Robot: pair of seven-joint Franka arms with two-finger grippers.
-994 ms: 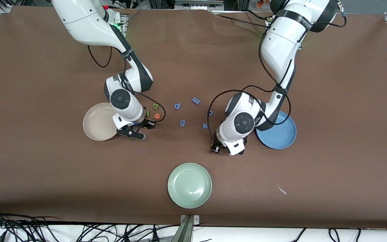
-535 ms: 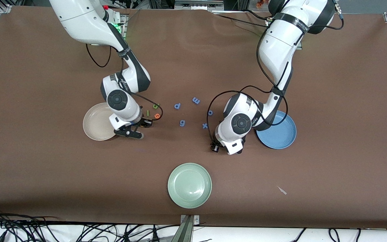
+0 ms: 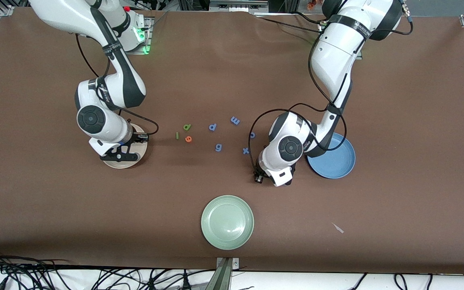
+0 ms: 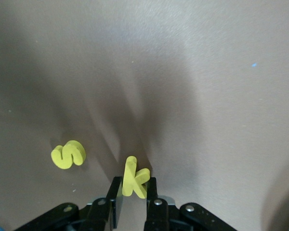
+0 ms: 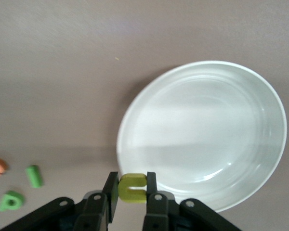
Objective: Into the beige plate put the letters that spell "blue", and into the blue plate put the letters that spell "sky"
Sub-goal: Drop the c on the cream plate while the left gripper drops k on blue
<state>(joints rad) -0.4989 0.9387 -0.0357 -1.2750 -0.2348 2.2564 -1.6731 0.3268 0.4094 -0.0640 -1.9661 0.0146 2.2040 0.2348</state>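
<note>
The beige plate (image 5: 202, 130) and blue plate (image 3: 336, 161) lie empty. Only wrist views show grips: right hand (image 5: 132, 190) pinches the yellow u (image 5: 133, 187) at the beige plate's rim; left hand (image 4: 134, 192) clamps the yellow k (image 4: 134, 177) on the table (image 4: 183, 72), yellow s (image 4: 68, 154) beside it.

Foam letters are the only readable characters.

In the middle of the front view, on the brown table (image 3: 232, 72), lie a light green d (image 3: 187, 127), a dark green l (image 3: 177, 135), an orange e (image 3: 188, 139), and blue p (image 3: 212, 127), m (image 3: 235, 120), o (image 3: 252, 135), g (image 3: 218, 148) and x (image 3: 245, 151). The left wrist view shows a yellow s (image 4: 68, 155) on the table and a yellow k (image 4: 134, 177) pinched in the left gripper (image 4: 133, 204). The right gripper (image 5: 133, 197) pinches a yellow u (image 5: 132, 187). The printing on the arm band (image 3: 346, 25) is too small to read.
</note>
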